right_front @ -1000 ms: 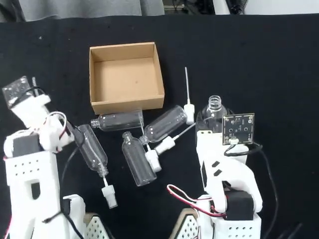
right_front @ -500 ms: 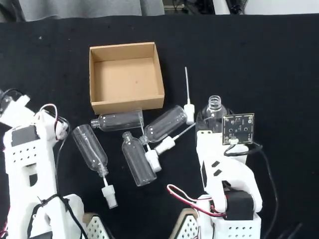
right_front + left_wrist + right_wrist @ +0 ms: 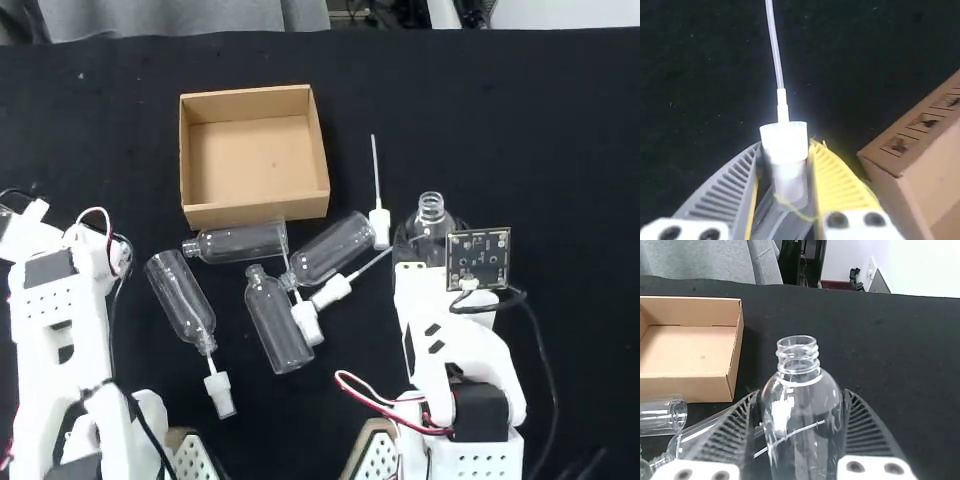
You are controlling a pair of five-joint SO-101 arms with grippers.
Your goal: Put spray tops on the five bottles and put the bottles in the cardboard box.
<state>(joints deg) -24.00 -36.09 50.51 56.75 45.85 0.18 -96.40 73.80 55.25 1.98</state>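
Presently, the left tool is closed on a spray top. Its jaws grip the white collar, and the dip tube projects straight ahead of the tool. The right tool clamps the upright bottle around its shoulder, leaving the threaded neck free above the jaws.

The step in hand appears to be mating this top to that bottle. Recommended procedure:

1. Align the dip tube with the neck axis before lowering. The tube looks thin and is likely to flex, so a tilted entry may catch on the rim.
2. Feed the tube in fully, then seat the collar squarely on the threads.
3. Maintain the right tool's clamp so the bottle cannot tip or turn under load.

On the counter, the lying bottles, four in number, rest between the arms among loose spray tops. All five bottles are outside the cardboard box, which sits just beyond them.
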